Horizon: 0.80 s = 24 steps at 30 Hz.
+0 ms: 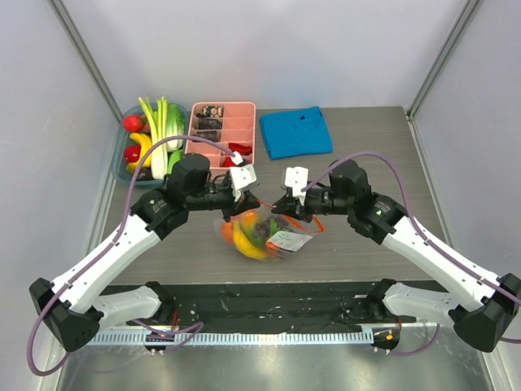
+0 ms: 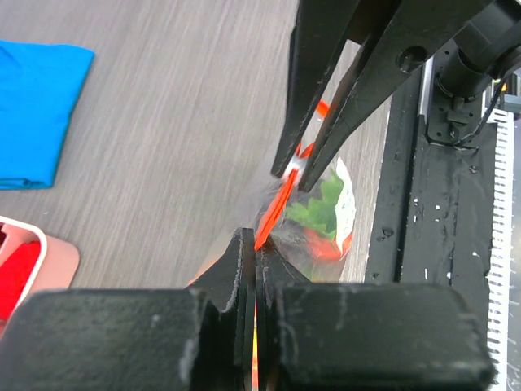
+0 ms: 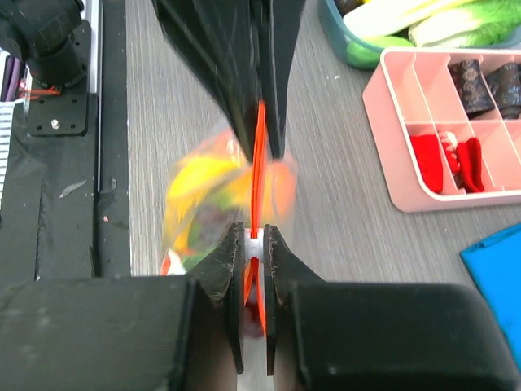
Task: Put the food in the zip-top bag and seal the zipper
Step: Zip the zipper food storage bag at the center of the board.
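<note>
The clear zip-top bag point(image 1: 262, 234) hangs just above the table between both grippers. It holds food: a yellow banana point(image 1: 243, 242), orange pieces, dark grapes and leafy greens point(image 2: 322, 208). The orange-red zipper point(image 2: 278, 205) runs taut between the grippers. My left gripper point(image 1: 245, 208) is shut on the zipper strip's end point(image 2: 257, 242). My right gripper point(image 1: 282, 208) is shut on the white slider point(image 3: 256, 243), with the strip point(image 3: 260, 167) stretching away to the left gripper's fingers point(image 3: 244, 122). The bag's contents are blurred in the right wrist view point(image 3: 203, 195).
A teal bin point(image 1: 120, 143) at the back left holds more toy food: leafy greens, a banana, red fruits. A pink compartment tray point(image 1: 244, 109) stands beside it, and a folded blue cloth point(image 1: 295, 132) lies at the back right. The black base rail point(image 1: 269, 305) runs along the near edge.
</note>
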Motion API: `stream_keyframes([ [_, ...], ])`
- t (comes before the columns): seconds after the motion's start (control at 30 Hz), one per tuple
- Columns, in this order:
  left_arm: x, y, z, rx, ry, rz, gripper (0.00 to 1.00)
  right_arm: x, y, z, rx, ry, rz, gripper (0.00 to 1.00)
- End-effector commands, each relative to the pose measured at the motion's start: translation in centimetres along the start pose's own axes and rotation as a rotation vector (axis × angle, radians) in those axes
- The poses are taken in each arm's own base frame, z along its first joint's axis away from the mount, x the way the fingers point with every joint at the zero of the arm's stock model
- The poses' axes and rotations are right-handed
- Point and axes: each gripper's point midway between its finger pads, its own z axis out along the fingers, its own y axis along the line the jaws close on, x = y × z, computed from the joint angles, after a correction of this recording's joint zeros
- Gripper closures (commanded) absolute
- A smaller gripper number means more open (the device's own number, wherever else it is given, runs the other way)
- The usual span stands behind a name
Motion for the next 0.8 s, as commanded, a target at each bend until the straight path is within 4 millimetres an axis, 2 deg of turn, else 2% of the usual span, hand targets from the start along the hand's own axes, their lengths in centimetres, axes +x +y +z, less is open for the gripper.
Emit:
stream_keyframes([
  [0.0, -5.2, 1.5, -2.4, -0.11, -0.165, 0.084, 1.0, 4.1, 0.7, -1.6, 0.031, 0.133, 0.061, 0.99],
  [0.4, -5.3, 3.6, -4.2, -0.222, -0.182, 0.043, 1.0, 8.8, 2.4, -4.9, 0.085, 0.245, 0.095, 0.99],
  [0.77, -5.1, 5.8, -5.0, -0.3, -0.183, 0.007, 1.0, 13.6, 4.8, -8.3, 0.107, 0.377, 0.09, 0.99],
])
